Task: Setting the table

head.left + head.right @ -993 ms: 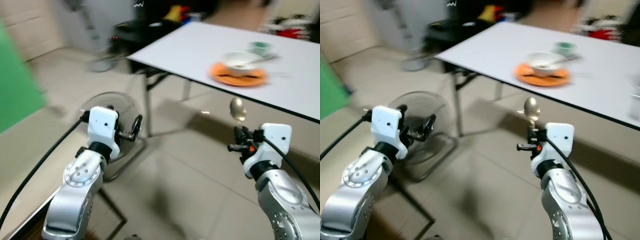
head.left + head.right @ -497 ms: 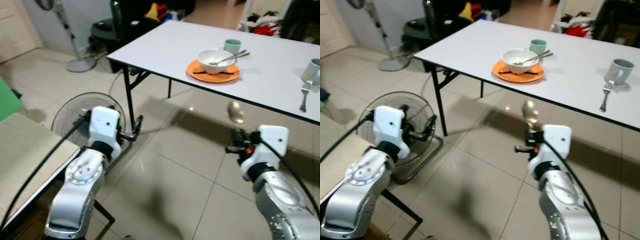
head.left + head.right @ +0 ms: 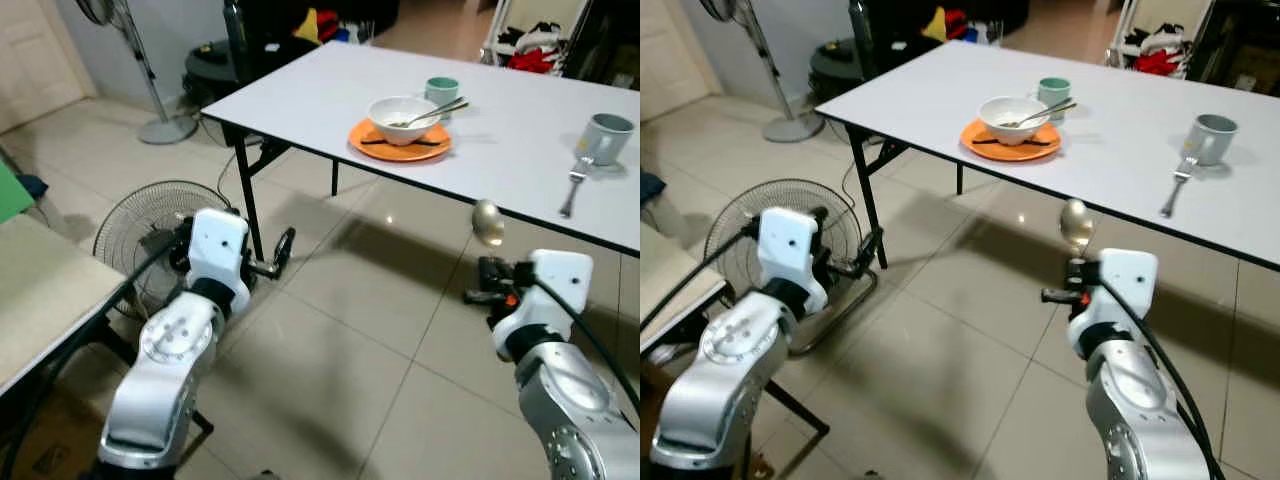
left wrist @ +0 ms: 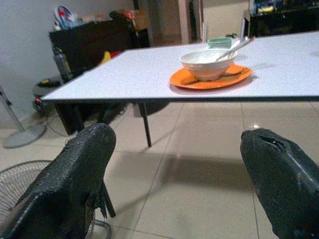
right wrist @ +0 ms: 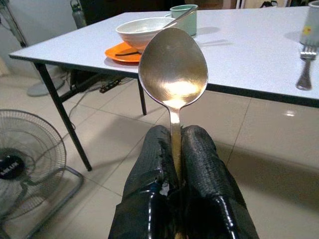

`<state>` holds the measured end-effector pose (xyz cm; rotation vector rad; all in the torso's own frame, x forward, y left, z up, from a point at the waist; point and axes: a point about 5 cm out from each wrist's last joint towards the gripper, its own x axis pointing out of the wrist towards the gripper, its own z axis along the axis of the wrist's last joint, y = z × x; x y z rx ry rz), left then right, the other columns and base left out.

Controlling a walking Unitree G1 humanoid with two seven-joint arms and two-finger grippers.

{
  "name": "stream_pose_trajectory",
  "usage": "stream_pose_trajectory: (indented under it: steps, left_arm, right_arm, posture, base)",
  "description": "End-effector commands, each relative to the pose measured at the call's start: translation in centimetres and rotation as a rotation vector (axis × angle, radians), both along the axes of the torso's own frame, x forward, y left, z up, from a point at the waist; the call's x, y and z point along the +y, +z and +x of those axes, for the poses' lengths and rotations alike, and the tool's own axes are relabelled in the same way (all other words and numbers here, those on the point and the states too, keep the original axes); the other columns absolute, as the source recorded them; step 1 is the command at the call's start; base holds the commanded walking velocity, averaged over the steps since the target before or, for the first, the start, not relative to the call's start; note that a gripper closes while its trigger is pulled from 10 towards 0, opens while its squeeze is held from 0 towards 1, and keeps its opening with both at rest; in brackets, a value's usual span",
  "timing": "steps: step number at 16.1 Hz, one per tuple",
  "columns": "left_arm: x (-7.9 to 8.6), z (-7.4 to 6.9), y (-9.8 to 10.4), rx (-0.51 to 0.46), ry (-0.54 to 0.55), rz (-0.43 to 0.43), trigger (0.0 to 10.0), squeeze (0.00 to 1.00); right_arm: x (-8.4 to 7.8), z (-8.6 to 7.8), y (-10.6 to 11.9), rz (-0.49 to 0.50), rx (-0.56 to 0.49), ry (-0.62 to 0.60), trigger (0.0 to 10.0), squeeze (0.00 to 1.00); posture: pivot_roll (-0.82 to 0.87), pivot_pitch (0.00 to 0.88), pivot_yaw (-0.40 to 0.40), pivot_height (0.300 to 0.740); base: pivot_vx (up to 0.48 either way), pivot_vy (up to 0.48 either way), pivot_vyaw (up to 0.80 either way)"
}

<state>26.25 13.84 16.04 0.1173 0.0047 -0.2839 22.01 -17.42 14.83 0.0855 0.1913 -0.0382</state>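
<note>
Upright, spoon [image 5: 173, 69] pinched in right hand [image 5: 175, 149] (short of table [image 3: 1120, 150])

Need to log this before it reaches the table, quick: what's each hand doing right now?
Left hand: open, holding nothing, raised in front of the robot.
Right hand: closed on the spoon handle, bowl end pointing up, short of the white table.

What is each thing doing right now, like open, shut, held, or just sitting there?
Left gripper: fingers open, holding nothing.
Right gripper: fingers shut on the shiny metal spoon, bowl end up.
White bowl: upright on the orange plate, a utensil resting in it.
Grey mug: upright on the white table.
Silver fork: lying flat beside the mug.
</note>
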Motion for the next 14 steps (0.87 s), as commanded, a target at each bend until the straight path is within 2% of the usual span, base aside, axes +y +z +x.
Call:
stream_pose_trajectory:
  steps: [1, 4, 14]
  left_arm:
    - [0.6, 0.2, 0.1, -0.002, 0.012, 0.003, 10.0, 0.00]
    - [0.3, 0.0, 0.2, -0.006, -0.020, -0.026, 10.0, 0.00]
    - [-0.4, 0.0, -0.2, 0.007, -0.050, -0.055, 10.0, 0.00]
  right_arm:
    - [0.5, 0.1, 0.6, 0.011, -0.017, 0.012, 10.0, 0.00]
    - [0.3, 0.2, 0.7, 0.005, -0.015, -0.002, 10.0, 0.00]
    - [-1.3, -0.2, 1.3, -0.067, 0.005, -0.062, 10.0, 0.00]
  posture:
    - [0.06, 0.000, 0.062, 0.740]
    - [0.05, 0.000, 0.068, 0.740]
    - [0.02, 0.000, 0.068, 0.740]
  base:
    - [0.000, 0.000, -0.80]
    - [0.000, 0.000, -0.80]
    - [0.291, 0.000, -0.80]
